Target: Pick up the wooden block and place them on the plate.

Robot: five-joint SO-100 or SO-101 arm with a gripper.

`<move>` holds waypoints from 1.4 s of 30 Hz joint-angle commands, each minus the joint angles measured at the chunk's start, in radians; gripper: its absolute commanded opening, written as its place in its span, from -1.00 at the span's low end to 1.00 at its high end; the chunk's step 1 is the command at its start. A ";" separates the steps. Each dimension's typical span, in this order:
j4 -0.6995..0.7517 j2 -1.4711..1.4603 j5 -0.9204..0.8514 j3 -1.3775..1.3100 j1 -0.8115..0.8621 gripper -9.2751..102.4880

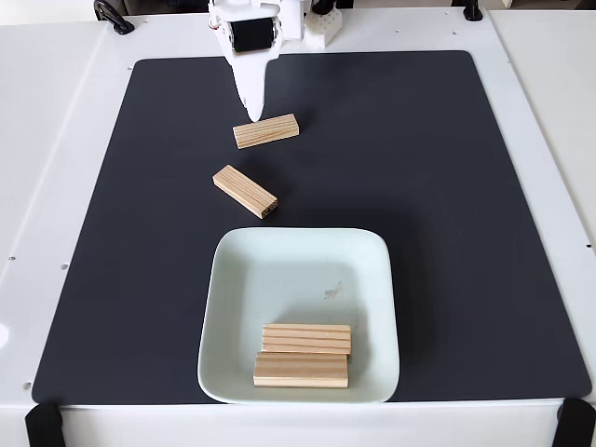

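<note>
Two wooden blocks lie on the black mat: one [266, 130] just below the gripper's tip, the other [245, 191] slanted a little nearer the plate. Another two wooden blocks [306, 338] [301, 370] rest side by side inside the plate [233, 279], in its near half. The plate is a pale mint square dish at the front of the mat. My white gripper [251, 110] reaches in from the top edge, its fingers slightly apart with nothing between them. Its tip is just behind the left end of the upper block.
The black mat [447, 205] covers most of the white table [56, 140]. The arm's white base [312, 23] stands at the back edge. Black clamps [45, 424] sit at the front corners.
</note>
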 commanded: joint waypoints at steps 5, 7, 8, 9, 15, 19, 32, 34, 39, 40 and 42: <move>-0.008 0.000 -0.017 -0.003 0.003 -0.38; -0.008 -0.002 -0.018 0.005 0.003 -0.39; -0.008 -0.002 -0.018 0.014 0.003 -0.39; -0.008 -0.003 -0.018 0.021 0.003 -0.39; -0.021 -0.035 -0.017 0.064 0.002 -0.39; -0.025 -0.095 -0.008 0.043 0.002 -0.39; -0.049 -0.152 -0.005 0.017 -0.014 -0.39; -0.077 -0.153 -0.005 0.017 -0.025 -0.39; -0.086 -0.153 -0.009 0.018 -0.025 -0.39; -0.086 -0.153 -0.009 0.021 -0.025 -0.39; -0.086 -0.155 -0.011 0.025 -0.025 -0.39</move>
